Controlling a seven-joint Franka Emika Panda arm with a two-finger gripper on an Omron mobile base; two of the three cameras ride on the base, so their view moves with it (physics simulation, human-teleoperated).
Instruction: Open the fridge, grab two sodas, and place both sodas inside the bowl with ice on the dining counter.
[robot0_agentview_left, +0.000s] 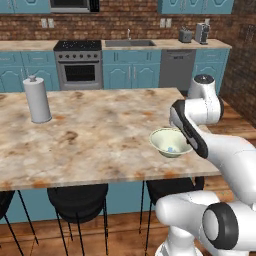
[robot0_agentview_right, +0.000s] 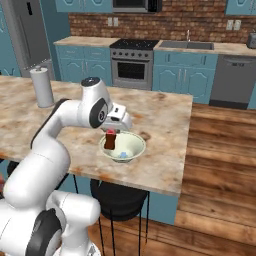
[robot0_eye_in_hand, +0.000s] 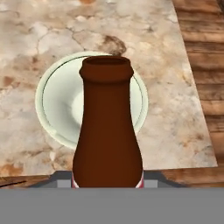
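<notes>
My gripper (robot0_agentview_right: 111, 134) pinches the brown soda (robot0_agentview_right: 110, 139) neck down over the bowl (robot0_agentview_right: 131, 150), ready to lower it in.

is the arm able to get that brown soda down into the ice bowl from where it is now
Probably yes. The end effector holds the brown soda right over the bowl, and nothing stands between them on the dining counter.
</notes>
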